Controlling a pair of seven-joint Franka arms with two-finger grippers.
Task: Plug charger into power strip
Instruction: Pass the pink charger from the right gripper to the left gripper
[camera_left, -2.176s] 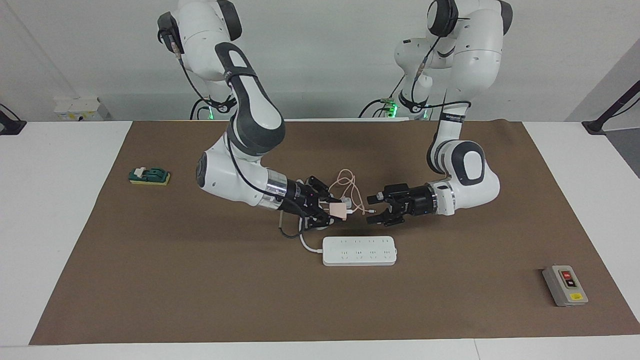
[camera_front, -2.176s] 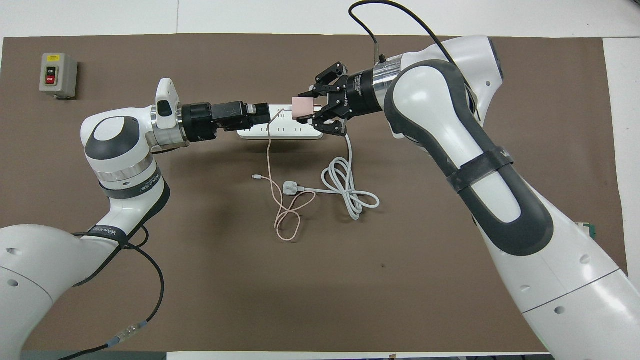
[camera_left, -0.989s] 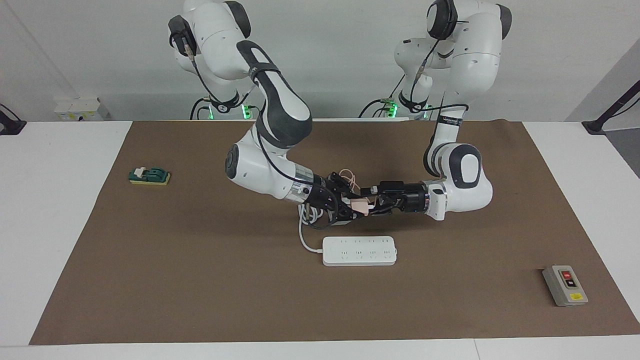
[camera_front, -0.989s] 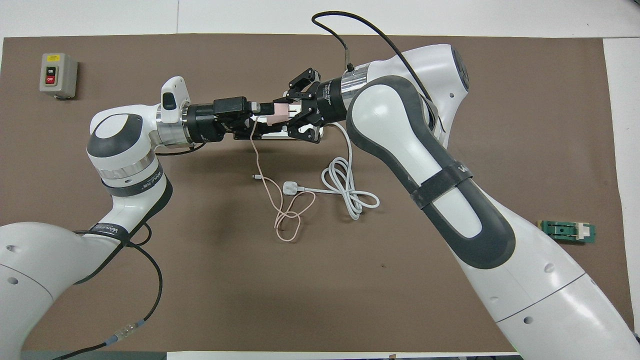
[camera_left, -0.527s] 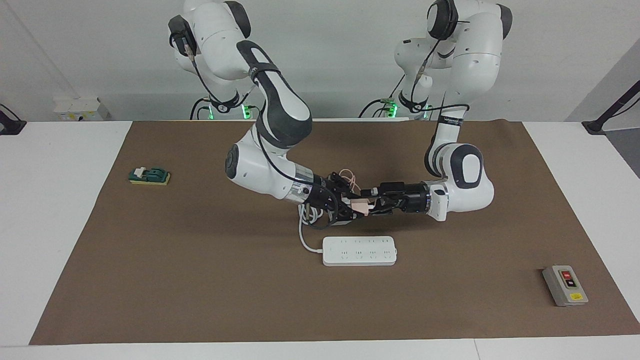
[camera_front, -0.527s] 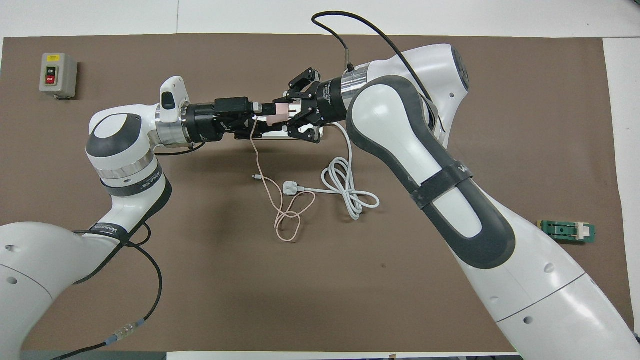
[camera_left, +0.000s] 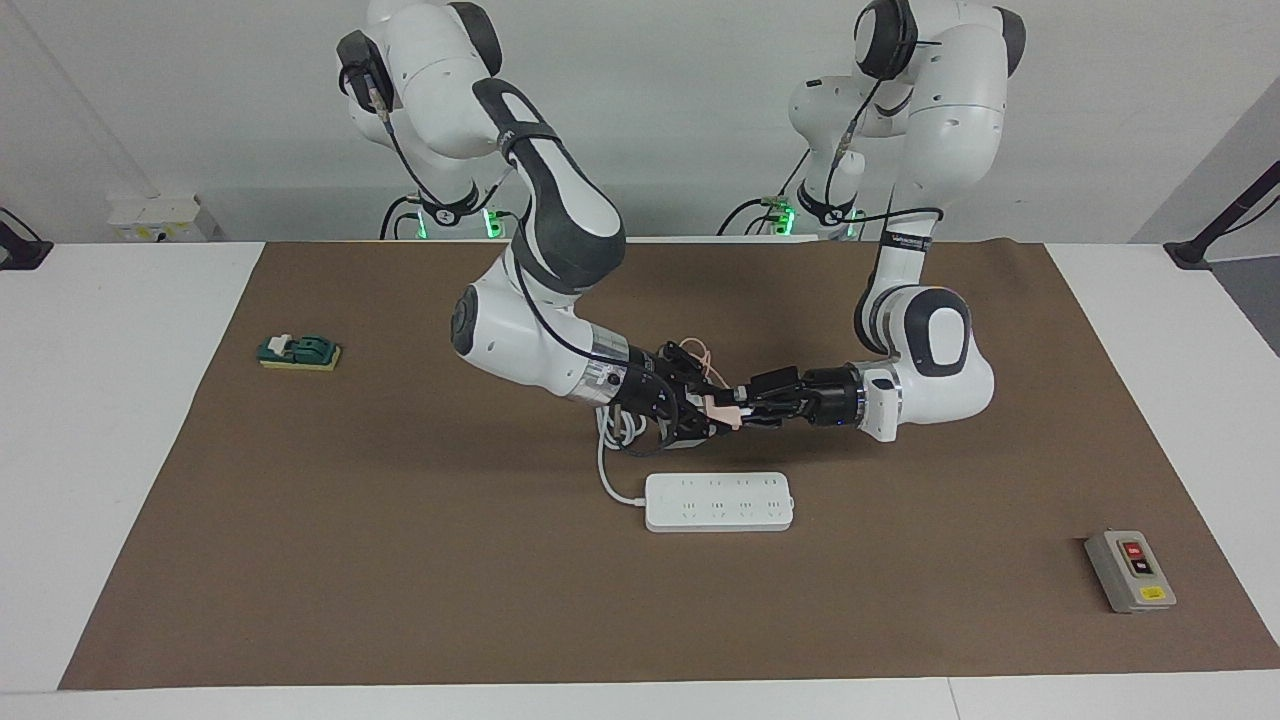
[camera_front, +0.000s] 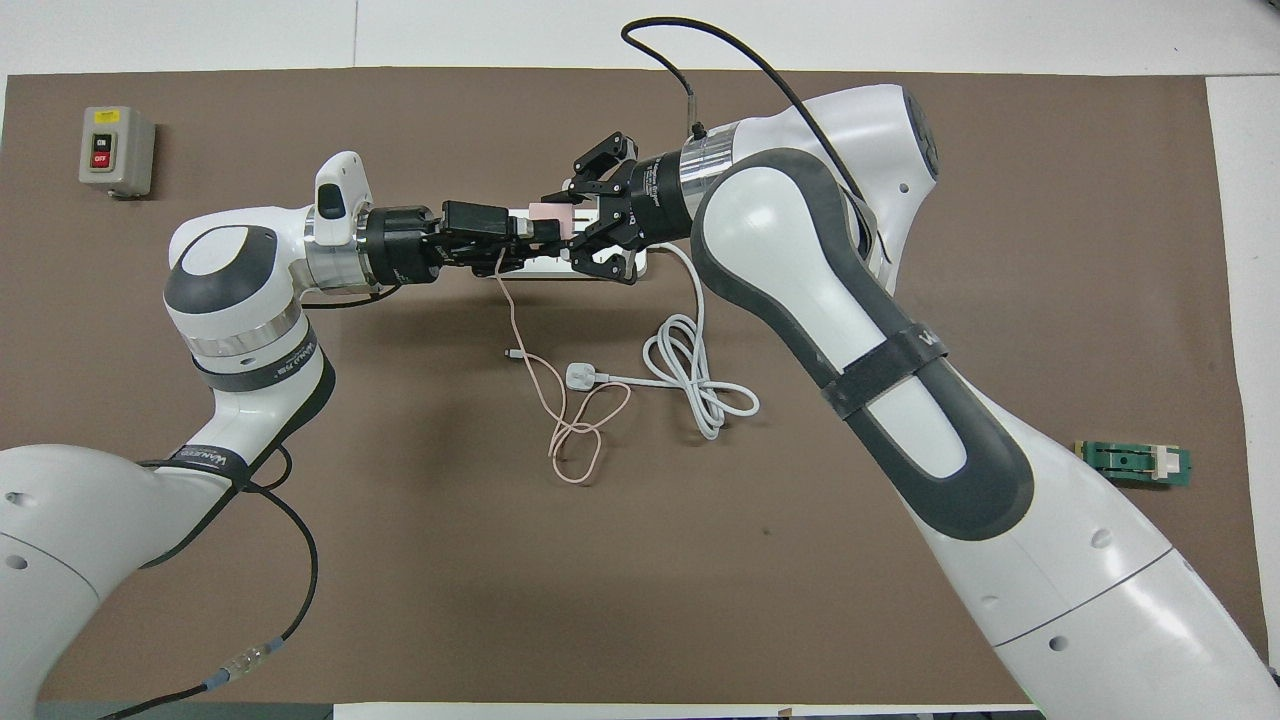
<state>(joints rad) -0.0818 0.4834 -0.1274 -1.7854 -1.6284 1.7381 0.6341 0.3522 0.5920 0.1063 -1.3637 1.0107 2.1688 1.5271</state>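
Note:
The pale pink charger (camera_left: 718, 408) is held in the air between both grippers, over the mat just robot-side of the power strip (camera_left: 718, 502). My left gripper (camera_left: 742, 407) is shut on the charger, reaching in from the left arm's end. My right gripper (camera_left: 703, 416) is around the charger from the right arm's end. In the overhead view the charger (camera_front: 550, 212), left gripper (camera_front: 535, 236) and right gripper (camera_front: 572, 220) cover most of the power strip (camera_front: 540, 268). The thin pink cable (camera_front: 545, 385) hangs from the charger and loops on the mat.
A white three-pin plug (camera_front: 581, 377) and its coiled thick white cord (camera_front: 690, 375) lie nearer the robots than the strip. A grey button box (camera_left: 1130, 570) sits toward the left arm's end. A small green block (camera_left: 298, 351) sits toward the right arm's end.
The left gripper, open and apart 2.2 s ago, has come in and shut on the charger that the right gripper brought. In the last half second the left wrist tilted and the charger shifted slightly.

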